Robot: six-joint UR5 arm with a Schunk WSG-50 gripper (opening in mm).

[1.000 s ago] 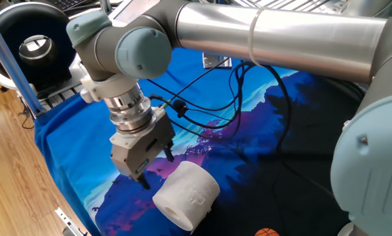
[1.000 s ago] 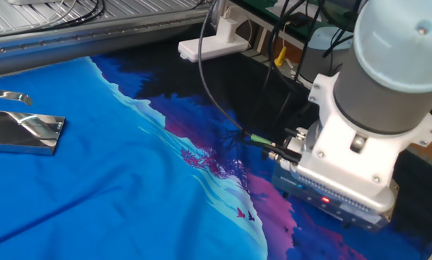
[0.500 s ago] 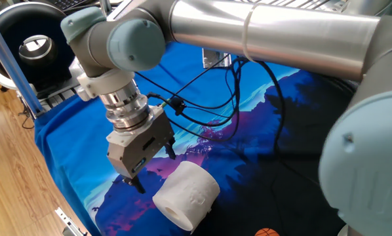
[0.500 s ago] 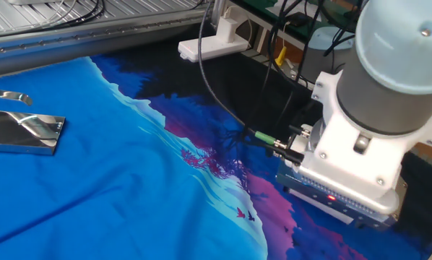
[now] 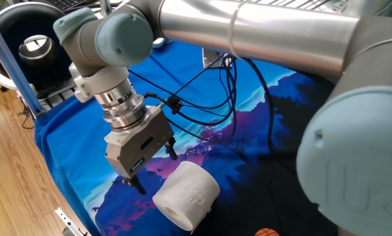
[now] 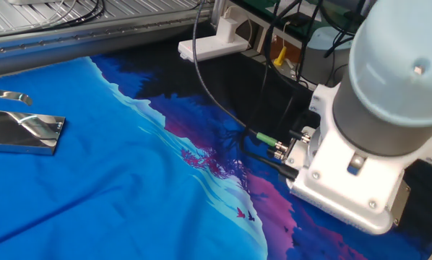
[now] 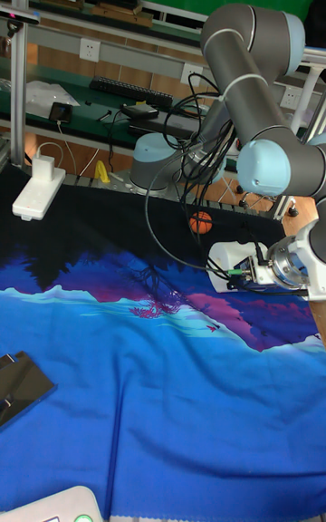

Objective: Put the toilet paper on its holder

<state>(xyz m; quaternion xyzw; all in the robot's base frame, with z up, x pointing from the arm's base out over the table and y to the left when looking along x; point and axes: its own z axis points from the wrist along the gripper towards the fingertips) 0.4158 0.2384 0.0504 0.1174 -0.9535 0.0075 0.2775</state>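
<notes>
**Arm leans low over the cloth, roll lying on its side beside the fingers**

From where I stand, the grey-and-silver robot arm [image 5: 261,29] reaches across the table from the right and bends sharply down at its wrist, so the boxy grey two-finger gripper [image 5: 137,185] points down and a little toward the near edge of the blue, purple and black printed cloth [image 5: 71,144] that covers the table. Black cables [image 5: 209,98] loop from the wrist back over the cloth.

The plump white embossed toilet paper roll [image 5: 187,194] lies on its side on the cloth, just to the right of the gripper's tips. Its long axis runs roughly level, and the hollow core faces the near left edge of the table in one fixed view.

The dark fingers [image 5: 139,187] hang beside the roll, near it but holding nothing; whether they brush the tissue I cannot tell, and how far apart they stand is not clear from any of the views.

In the other fixed view the shiny silver metal holder with its flat rectangular base [image 6: 24,131] sits on the blue part of the cloth at the far left, well apart from the gripper's white-looking housing at the right. A small orange ball [image 7: 201,222] rests on the black stretch of cloth in the tall fixed view.
</notes>
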